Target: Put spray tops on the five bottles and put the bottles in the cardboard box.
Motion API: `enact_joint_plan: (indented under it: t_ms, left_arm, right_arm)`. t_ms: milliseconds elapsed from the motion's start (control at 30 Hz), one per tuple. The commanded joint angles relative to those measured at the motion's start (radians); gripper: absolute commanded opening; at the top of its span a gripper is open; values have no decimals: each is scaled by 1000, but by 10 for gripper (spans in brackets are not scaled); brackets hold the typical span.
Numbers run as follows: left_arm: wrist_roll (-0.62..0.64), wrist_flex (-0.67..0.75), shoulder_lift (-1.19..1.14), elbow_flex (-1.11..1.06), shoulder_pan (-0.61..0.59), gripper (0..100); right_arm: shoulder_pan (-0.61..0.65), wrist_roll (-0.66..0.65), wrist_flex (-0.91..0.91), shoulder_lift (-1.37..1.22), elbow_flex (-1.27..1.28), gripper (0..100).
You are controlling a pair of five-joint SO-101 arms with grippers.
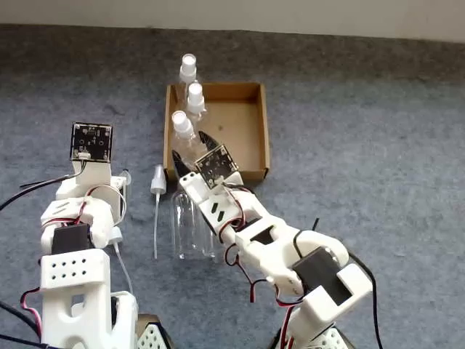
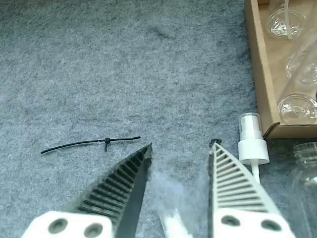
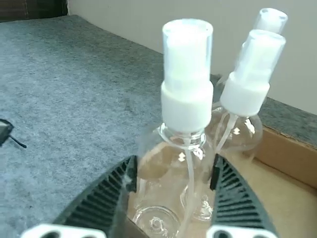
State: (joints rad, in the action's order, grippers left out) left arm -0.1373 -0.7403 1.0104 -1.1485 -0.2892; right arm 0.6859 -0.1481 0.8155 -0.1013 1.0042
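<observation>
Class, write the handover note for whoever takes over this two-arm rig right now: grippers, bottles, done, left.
Left gripper: open, empty, over the carpet beside the loose spray top.
Right gripper: shut on the nearest capped bottle, upright in the cardboard box.
Done: it and two more capped bottles are in the box.
Left: release, cap the uncapped bottle lying on the carpet, then box it.
</observation>
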Motion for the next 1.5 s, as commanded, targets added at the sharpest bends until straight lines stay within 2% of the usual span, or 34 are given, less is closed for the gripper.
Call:
enact_joint_plan:
  t_ms: [0, 467, 833, 1100, 1300, 1467]
  left_arm:
    - [9, 20, -2, 4, 16, 182]
    - [9, 20, -2, 4, 16, 182]
    - [9, 20, -2, 4, 16, 182]
    - [9, 20, -2, 4, 15, 182]
    - [9, 20, -1, 4, 16, 182]
    - [9, 20, -1, 4, 13, 182]
  right_arm:
    - [13, -11, 12, 12, -1, 226]
    - [16, -12, -24, 71, 8, 228]
    - [10, -12, -561, 532, 96, 228]
    - [10, 0, -1133, 938, 166, 228]
    - [5, 275, -1550, 811, -105, 228]
    - [8, 377, -1689, 573, -363, 228]
